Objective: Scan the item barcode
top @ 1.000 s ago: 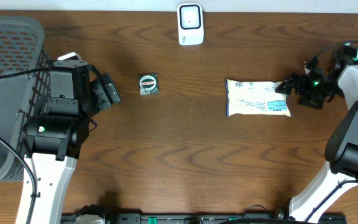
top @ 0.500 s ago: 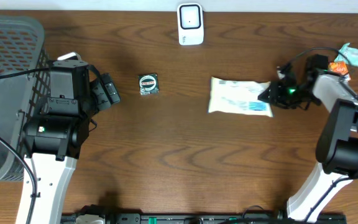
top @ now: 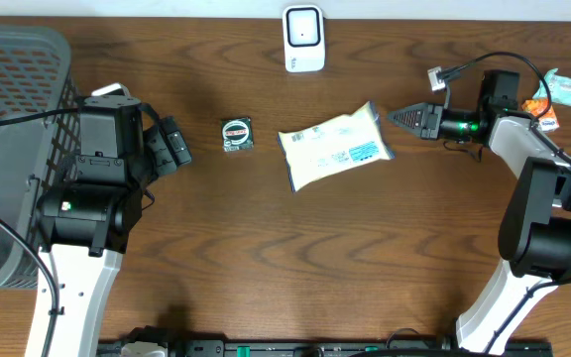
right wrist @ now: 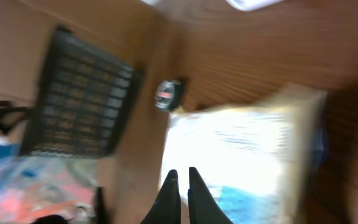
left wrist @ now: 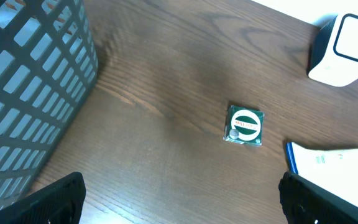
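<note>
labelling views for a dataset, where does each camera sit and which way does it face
overhead: above the table, looking straight down; left arm, right arm show.
left wrist: on the left arm, facing tin and scanner; open fingers at bottom corners.
right wrist: facing the packet, blurred; shut fingers at bottom.
shared: both wrist views show tin and basket.

Body notes. The left arm [top: 77, 213] has black boxy upper housings and a white lower link, with a green light [top: 65, 206] on the black joint and a black cable [top: 8, 119] trailing off it. The left gripper [top: 174, 145] is black and blocky.

The right arm [top: 538, 233] has white links and rounded black joints, a green wrist light [top: 469, 126] and a thin black wire [top: 509, 58] arcing over it. The right gripper [top: 397, 117] is black, with tapered fingers [right wrist: 169, 190].
</note>
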Robot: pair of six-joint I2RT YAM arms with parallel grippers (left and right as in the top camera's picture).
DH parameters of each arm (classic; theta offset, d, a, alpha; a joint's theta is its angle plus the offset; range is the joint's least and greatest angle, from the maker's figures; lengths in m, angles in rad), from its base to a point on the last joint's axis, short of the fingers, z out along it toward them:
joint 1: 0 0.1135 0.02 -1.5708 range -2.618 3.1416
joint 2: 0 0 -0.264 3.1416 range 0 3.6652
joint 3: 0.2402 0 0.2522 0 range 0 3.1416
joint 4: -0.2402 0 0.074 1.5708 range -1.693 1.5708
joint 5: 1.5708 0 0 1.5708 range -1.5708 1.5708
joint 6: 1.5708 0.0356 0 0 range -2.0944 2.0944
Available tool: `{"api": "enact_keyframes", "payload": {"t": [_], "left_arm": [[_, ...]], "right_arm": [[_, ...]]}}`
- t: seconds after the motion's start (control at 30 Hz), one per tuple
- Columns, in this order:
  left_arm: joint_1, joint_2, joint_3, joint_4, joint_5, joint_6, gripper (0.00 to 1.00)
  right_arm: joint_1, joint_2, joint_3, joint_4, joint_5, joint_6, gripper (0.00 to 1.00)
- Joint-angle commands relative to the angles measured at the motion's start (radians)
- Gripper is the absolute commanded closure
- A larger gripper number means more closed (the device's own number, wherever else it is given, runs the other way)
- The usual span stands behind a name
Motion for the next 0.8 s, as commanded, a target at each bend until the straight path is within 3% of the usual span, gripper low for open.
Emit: {"api": "enact_keyframes", "payload": {"t": [0.0, 0.1, 0.17, 0.37, 0.47, 0.6, 0.77], "left_arm": [[0.004, -0.005, 0.002, 0.000, -0.006, 0.013, 0.02], [0.004, -0.005, 0.002, 0.000, -0.006, 0.013, 0.02], [0.004, -0.005, 0.002, 0.000, -0.006, 0.013, 0.02], [0.004, -0.005, 0.002, 0.000, -0.006, 0.013, 0.02], [0.004, -0.005, 0.002, 0.000, -0.006, 0.013, 0.02], [0.004, -0.005, 0.002, 0.000, -0.006, 0.013, 0.02], [0.004, -0.005, 0.002, 0.000, -0.006, 0.013, 0.02]], "right_arm": [[0.003, -0.001, 0.013, 0.002, -0.021, 0.112, 0.99], [0.005, -0.010, 0.013, -0.036, 0.122, 0.157, 0.99], [0.011, -0.028, 0.013, -0.082, 0.192, 0.163, 0.93], [0.063, -0.116, 0.013, -0.308, 0.341, 0.280, 0.50], [0.113, -0.132, 0.012, -0.369, 0.346, 0.334, 0.13], [0.206, -0.121, 0.007, -0.361, 0.454, 0.481, 0.01], [0.322, -0.095, 0.006, -0.340, 0.666, 0.782, 0.01]]}}
